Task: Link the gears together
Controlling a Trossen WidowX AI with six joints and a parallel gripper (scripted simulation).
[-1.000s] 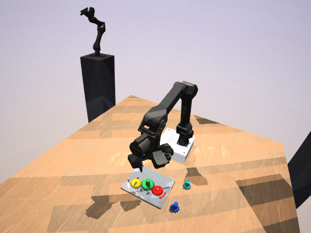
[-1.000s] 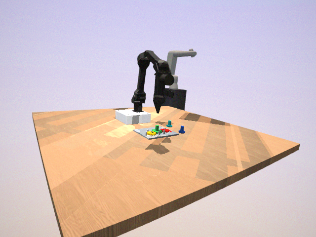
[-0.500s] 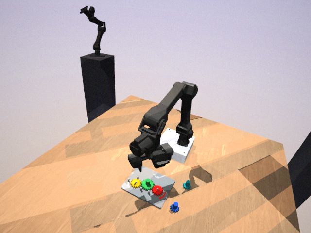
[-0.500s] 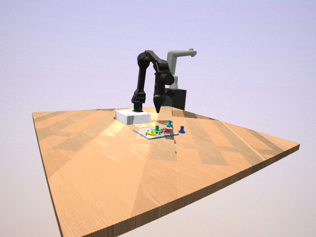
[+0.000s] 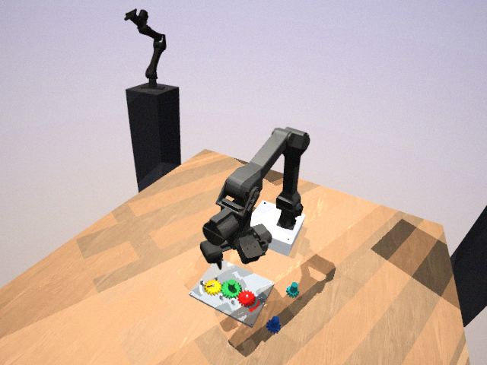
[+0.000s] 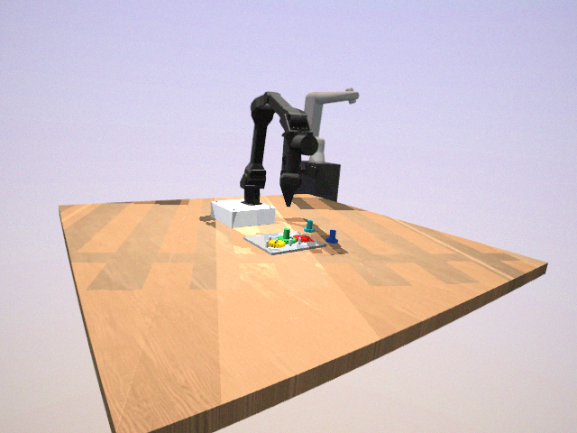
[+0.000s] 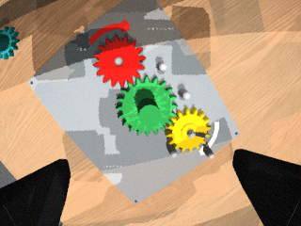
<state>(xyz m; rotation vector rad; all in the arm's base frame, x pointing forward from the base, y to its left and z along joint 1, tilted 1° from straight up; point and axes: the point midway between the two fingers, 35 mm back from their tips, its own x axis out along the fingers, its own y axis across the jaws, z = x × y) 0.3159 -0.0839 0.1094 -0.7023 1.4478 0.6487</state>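
Note:
The grey board (image 5: 212, 301) (image 7: 85, 110) carries the red gear (image 5: 246, 299) (image 7: 109, 68), a green gear (image 5: 230, 288) (image 6: 286, 234) (image 7: 150, 115) with an upright stem, and the yellow gear (image 5: 212, 287) (image 7: 182, 127). The green gear is on a peg between the other two and looks flat; its teeth appear to meet both. A teal gear (image 5: 293, 290) (image 6: 309, 226) (image 7: 6, 43) and a blue gear (image 5: 273, 325) (image 6: 332, 236) stand on the table. My gripper (image 6: 288, 205) (image 7: 154, 165) is open and empty, above the board.
Several empty pegs stand on the board, including one peg (image 7: 162, 67) near the red gear and another peg (image 7: 186, 95) near the green one. The white base block (image 5: 279, 243) (image 6: 244, 216) of my arm is behind the board. Arms on dark stands are beyond the table.

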